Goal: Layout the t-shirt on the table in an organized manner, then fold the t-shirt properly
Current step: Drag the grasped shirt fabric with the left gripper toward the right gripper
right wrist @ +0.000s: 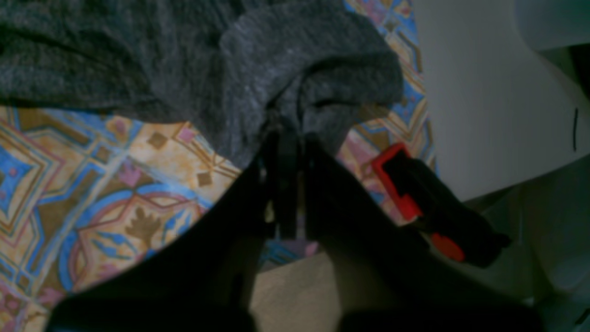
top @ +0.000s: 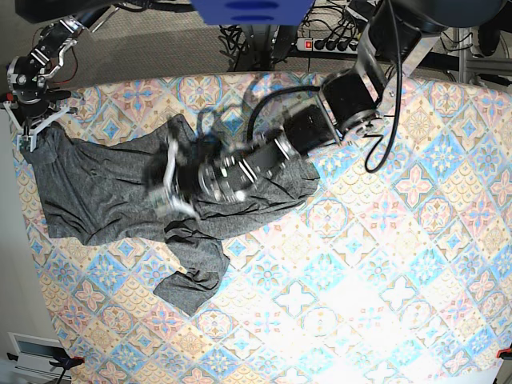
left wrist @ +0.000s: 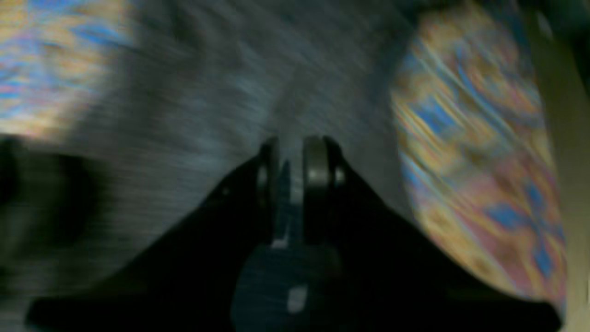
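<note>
Fingers (right wrist: 281, 184) of the right gripper (right wrist: 286, 138) are seen pressed together on a bunched edge of the heathered dark-grey short-sleeved jersey t-shirt (right wrist: 193, 60), the pinched cloth being gathered into folds just above the black fingertips. In the base view this gripper (top: 30, 132) is placed at the table's far left edge, where one corner of the t-shirt (top: 104, 196) is held. Fingers (left wrist: 315, 166) of the left gripper (left wrist: 291, 152) are shown nearly closed, with a narrow strip of grey cloth between them; the left wrist view is heavily blurred, so it cannot be told for certain whether the cloth is gripped. The left gripper (top: 170, 186), blurred, is located over the middle of the garment in the base view. The t-shirt is spread, crumpled and creased, across the left part of the wide table covered in a pastel tile-pattern cloth of blue, pink and cream (top: 384, 272), with one sleeve trailing toward the near side. A red-and-black clamp (right wrist: 415, 198) is seen at the table's edge, just beside the right gripper.
</note>
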`<state>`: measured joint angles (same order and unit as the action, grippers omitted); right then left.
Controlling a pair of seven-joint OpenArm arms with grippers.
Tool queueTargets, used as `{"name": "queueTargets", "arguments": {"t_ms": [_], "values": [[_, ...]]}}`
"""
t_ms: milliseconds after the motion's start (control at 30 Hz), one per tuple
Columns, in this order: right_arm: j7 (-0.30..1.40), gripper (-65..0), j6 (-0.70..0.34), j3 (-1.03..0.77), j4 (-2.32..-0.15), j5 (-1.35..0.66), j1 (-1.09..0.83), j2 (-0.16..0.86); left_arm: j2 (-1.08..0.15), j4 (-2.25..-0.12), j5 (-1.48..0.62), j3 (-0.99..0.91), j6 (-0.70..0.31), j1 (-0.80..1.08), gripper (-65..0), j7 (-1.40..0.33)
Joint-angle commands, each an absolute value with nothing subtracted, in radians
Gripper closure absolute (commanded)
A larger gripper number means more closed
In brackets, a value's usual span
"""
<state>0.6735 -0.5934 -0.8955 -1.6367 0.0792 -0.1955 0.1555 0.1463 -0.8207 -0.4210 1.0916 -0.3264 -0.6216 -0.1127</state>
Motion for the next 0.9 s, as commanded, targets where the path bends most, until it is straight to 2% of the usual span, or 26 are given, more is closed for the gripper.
{"name": "queueTargets", "arguments": {"t_ms": [0,100,200,300,433,767,867], "values": [[0.654,0.0,-0.588,-0.901,-1.658,0.070,-0.189,0.176,0.157,-0.839,-0.432,1.033,-0.305,-0.656,-11.4,-0.079],[0.654,0.0,-0.588,-0.901,-1.658,0.070,-0.189,0.176,0.157,-0.839,-0.429,0.898,-0.223,-0.656,-18.2,-0.028],[0.654,0.0,-0.588,-0.901,-1.658,0.070,-0.191,0.176,0.157,-0.803,-0.429,0.800,-0.139,-0.656,-28.9,0.044],[0.654,0.0,-0.588,-0.901,-1.658,0.070,-0.191,0.176,0.157,-0.734,-0.426,0.788,-0.125,-0.664,-35.2,0.044],[0.654,0.0,-0.588,-0.901,-1.658,0.070,-0.193,0.176,0.157,-0.595,-0.429,0.786,-0.125,-0.664,-35.5,0.048],[0.654,0.0,-0.588,-0.901,-1.658,0.070,-0.193,0.176,0.157,-0.423,-0.427,0.786,-0.128,-0.667,-35.8,0.050],[0.654,0.0,-0.588,-0.901,-1.658,0.070,-0.193,0.176,0.157,-0.420,-0.424,0.839,-0.194,-0.667,-33.3,0.042]]}}
